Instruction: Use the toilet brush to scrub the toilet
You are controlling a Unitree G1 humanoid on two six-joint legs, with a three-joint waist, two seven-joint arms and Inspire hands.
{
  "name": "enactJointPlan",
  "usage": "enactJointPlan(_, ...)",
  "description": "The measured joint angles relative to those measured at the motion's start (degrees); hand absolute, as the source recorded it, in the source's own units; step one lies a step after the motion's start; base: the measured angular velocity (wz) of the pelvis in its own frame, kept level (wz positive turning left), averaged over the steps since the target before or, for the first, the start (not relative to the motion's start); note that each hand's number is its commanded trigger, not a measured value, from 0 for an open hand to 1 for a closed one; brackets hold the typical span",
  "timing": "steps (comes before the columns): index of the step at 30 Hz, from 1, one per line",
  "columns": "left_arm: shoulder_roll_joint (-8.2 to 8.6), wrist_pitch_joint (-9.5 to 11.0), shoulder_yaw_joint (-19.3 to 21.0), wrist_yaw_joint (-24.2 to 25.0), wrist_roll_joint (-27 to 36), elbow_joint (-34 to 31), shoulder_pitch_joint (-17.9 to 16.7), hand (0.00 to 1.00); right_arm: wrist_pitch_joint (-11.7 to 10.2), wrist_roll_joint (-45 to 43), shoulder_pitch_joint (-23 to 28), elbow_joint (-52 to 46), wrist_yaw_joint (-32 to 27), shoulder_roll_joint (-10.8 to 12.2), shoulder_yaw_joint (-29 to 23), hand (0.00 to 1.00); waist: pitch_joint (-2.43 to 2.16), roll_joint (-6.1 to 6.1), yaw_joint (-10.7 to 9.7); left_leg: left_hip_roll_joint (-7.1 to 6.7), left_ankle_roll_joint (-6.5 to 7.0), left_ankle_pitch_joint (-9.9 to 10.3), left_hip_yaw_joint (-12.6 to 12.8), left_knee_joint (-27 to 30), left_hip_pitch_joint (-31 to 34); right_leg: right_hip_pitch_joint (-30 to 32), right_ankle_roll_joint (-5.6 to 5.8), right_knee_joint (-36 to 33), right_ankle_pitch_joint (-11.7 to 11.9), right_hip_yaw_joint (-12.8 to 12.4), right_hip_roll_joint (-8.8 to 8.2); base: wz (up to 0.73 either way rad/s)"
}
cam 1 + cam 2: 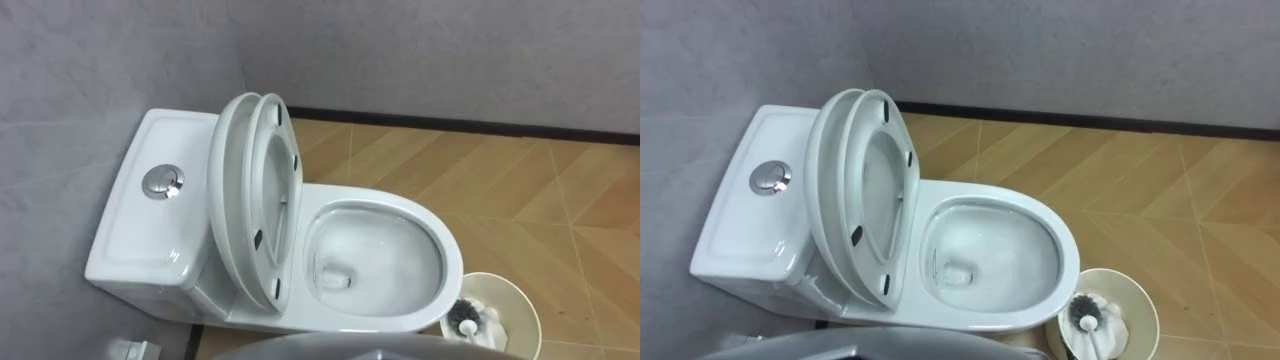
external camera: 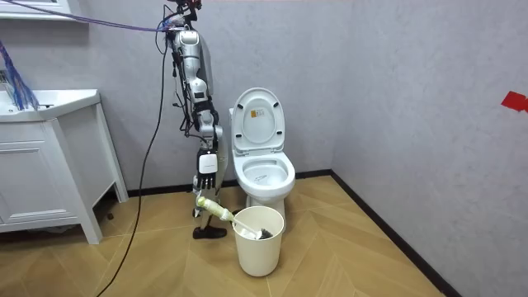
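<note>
I saw a glossy white ceramic toilet [image 1: 130, 235] with its oval lid [image 1: 228, 190] raised. A dark-bristled brush [image 1: 463, 318] sat in a round bucket [image 1: 518, 312]. I couldn't tell the state of the right robot hand [image 2: 208, 165].

The robot stands upright on the wooden floor [image 2: 355, 247], close to the grey wall, just to the room view's left of the toilet [image 2: 266, 177]. The toilet's lid [image 2: 258, 120] is raised against the tank. Its right hand [image 2: 206, 175] hangs low at its side, near the upper end of a brush [image 2: 221, 213]. The brush slants down with its dark head inside a white bin [image 2: 258, 247] that stands in front of the bowl. At the room view's left is a white cabinet [image 2: 41, 173] with a pale worktop [image 2: 58, 104].
</note>
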State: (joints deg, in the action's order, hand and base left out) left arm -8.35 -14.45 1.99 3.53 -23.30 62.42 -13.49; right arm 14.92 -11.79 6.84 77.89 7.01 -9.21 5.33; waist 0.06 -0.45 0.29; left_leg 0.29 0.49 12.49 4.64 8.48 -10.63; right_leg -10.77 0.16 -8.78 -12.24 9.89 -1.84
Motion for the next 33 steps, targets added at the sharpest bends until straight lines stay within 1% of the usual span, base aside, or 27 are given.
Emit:
enactJointPlan(2, 0.12, -0.1, 0.0, 0.0, 0.0, 0.0, -0.1, 0.0, 0.1, -1.2, 0.0, 0.0, 0.0, 0.0, -0.9, 0.0, -0.02, 0.0, -0.2, -0.03, 0.0, 0.0, -0.1, 0.0, 0.0, -0.1, 0.0, 0.0, 0.0, 0.1, -0.01, 0.0)
enactJointPlan(4, 0.2, -0.2, 0.0, -0.1, 0.0, -0.1, -0.2, 0.0, 0.1, -1.8, 0.0, -0.2, -0.3, 0.0, -0.9, 0.0, -0.05, 0.01, 0.1, 0.0, 0.0, 0.0, 0.0, 0.0, 0.0, 0.0, 0.0, 0.0, 0.0, -0.1, 0.04, 0.0)
enactJointPlan(7, 0.45, -0.4, 0.0, -0.5, 0.0, -0.1, -0.2, 0.0, 0.1, -2.3, -0.1, -0.3, -1.1, 0.0, -1.0, 0.0, -0.18, 0.11, 0.0, 0.02, -0.04, 0.0, 0.1, 0.0, 0.2, 0.4, -0.01, -0.1, 0.0, -0.3, 0.08, -0.03)
enactJointPlan(9, 0.51, -0.5, 0.0, -0.7, 0.0, -0.4, -0.3, 0.0, 0.1, -2.3, 0.0, -0.3, -2.4, 0.1, -1.7, 0.0, -0.25, 0.0, -0.1, 0.02, -0.04, 0.0, 0.0, 0.2, 0.1, 0.4, -0.02, -0.1, 0.0, -0.3, 0.07, 0.0)
enactJointPlan(14, 0.58, -0.4, 0.0, -2.4, 0.2, -0.6, -0.3, 0.0, -0.1, -2.2, 0.3, -1.0, -5.9, 0.3, -2.3, 0.0, -0.25, -0.16, -0.3, -0.03, -0.01, 0.0, 0.0, 0.2, -0.1, 0.0, 0.0, -0.1, 0.0, -0.5, 0.02, 0.0)
enactJointPlan(16, 0.58, -0.2, 0.0, -3.3, 0.1, -0.6, 0.1, 0.0, -0.7, -2.2, 1.1, -3.1, -7.7, 0.3, -3.0, 0.0, -0.24, -0.19, -0.2, -0.02, 0.01, 0.1, 0.0, 0.2, 0.0, 0.1, 0.0, -0.1, 0.0, -0.5, 0.03, 0.0)
enactJointPlan(21, 0.59, 0.9, -0.1, -5.3, 0.2, -0.7, 0.2, 0.0, -3.4, -2.1, 2.2, -7.5, -13.0, 0.3, -3.4, 0.0, -0.18, -0.23, -0.3, 0.07, 0.03, 0.2, 0.3, 0.1, 0.1, 0.9, -0.12, -0.9, -0.3, -1.7, 0.21, -0.07)
enactJointPlan(23, 0.6, 1.3, -0.2, -6.0, 0.2, -0.8, 0.2, 0.0, -4.1, -2.1, 2.4, -8.6, -15.0, 0.3, -3.5, 0.0, -0.17, -0.22, -0.3, 0.08, 0.04, 0.4, 0.3, 0.2, 0.1, 0.9, -0.09, -1.0, -0.4, -1.8, 0.24, 0.0)
enactJointPlan(25, 0.6, 2.1, -0.2, -7.1, 0.2, -0.8, 0.2, 0.0, -5.4, -2.1, 2.2, -9.5, -17.6, 0.3, -4.9, 0.0, -0.18, -0.18, -0.4, 0.09, 0.06, 0.4, 0.6, 0.2, 0.6, 1.5, -0.08, -1.1, -0.4, -2.1, 0.25, -0.05)
enactJointPlan(27, 0.59, 2.5, -0.1, -7.6, 0.1, -1.2, 0.2, 0.0, -5.9, -2.0, 2.4, -11.5, -19.7, 0.3, -5.9, 0.0, -0.19, -0.13, -0.5, 0.1, 0.07, 0.4, 0.7, 0.3, 1.5, 2.5, -0.07, -1.1, -0.4, -2.2, 0.25, -0.05)
enactJointPlan(28, 0.58, 2.5, 0.0, -7.9, 0.1, -1.6, 0.2, 0.0, -6.8, -1.2, 2.1, -11.9, -21.1, 0.3, -6.9, 0.0, -0.2, -0.08, -0.5, 0.1, 0.07, 0.4, 0.8, 0.4, 2.0, 2.9, -0.08, -1.2, -0.3, -2.3, 0.26, 0.0)
enactJointPlan(33, 0.46, 3.2, 0.1, -9.2, 0.0, -2.8, 0.3, 0.0, -9.2, 4.0, 0.6, -12.1, -25.9, 0.3, -9.6, 0.0, -0.15, -0.03, -1.0, 0.06, 0.08, 0.4, 1.0, 0.8, 3.4, 4.0, -0.08, -1.2, -0.1, -2.4, 0.21, 0.0)
